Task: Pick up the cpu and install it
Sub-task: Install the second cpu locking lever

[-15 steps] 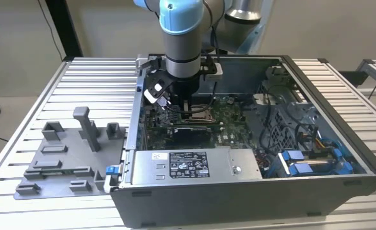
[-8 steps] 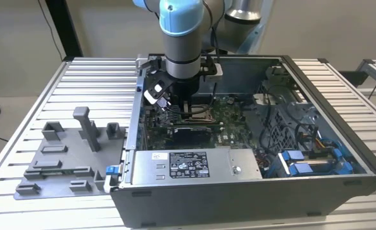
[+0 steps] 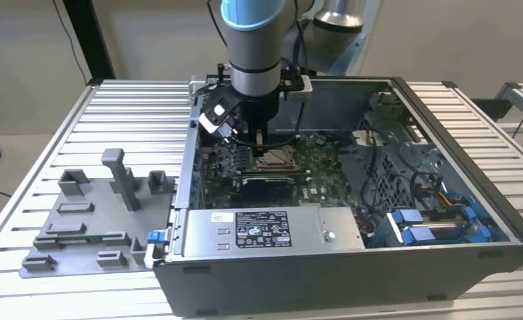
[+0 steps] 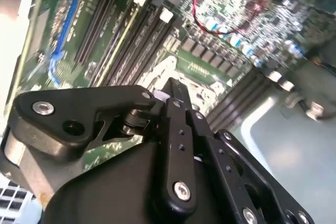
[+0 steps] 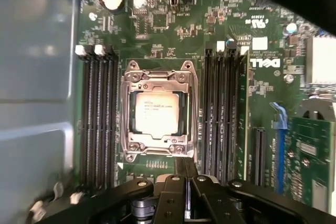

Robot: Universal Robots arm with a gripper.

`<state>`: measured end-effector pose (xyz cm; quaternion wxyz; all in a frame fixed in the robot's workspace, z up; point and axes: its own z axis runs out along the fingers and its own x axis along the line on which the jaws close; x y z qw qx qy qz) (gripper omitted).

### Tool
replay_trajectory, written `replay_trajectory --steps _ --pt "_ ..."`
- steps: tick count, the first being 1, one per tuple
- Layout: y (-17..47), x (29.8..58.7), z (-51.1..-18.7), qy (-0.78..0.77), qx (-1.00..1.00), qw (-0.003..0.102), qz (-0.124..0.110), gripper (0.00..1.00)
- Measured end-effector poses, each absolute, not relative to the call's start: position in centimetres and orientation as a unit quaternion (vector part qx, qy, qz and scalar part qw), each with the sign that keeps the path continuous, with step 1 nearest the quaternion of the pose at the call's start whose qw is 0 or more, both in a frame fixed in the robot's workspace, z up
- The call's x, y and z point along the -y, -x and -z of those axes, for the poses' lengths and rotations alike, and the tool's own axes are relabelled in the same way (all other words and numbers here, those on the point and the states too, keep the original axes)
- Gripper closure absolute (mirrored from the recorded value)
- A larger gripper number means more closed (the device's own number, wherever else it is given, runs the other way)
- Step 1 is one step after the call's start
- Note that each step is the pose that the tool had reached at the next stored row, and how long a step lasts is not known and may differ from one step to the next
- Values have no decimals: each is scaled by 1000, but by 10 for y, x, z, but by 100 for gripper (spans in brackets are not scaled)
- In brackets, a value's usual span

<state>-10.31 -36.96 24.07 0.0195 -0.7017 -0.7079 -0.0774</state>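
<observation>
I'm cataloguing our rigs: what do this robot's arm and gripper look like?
The arm is a grey metal tube with a light-blue joint cap and black cables beside it. The gripper is matte black plastic: angular linkage bars, slim fingers, silver screw heads and pivot pins.

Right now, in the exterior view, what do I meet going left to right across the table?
Grey tray with upright posts → case wall → gripper above the socket holding the cpu → cables → blue drive brackets → case's right wall.

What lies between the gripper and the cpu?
In the first wrist view, the socket frame's edge and bare motherboard separate gripper from cpu.
</observation>
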Motion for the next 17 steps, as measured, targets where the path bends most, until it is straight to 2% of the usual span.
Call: replay_trajectory --steps 7,17 --pt "103 370 -270 702 708 19 77 100" --pt "81 389 -269 702 708 20 77 100"
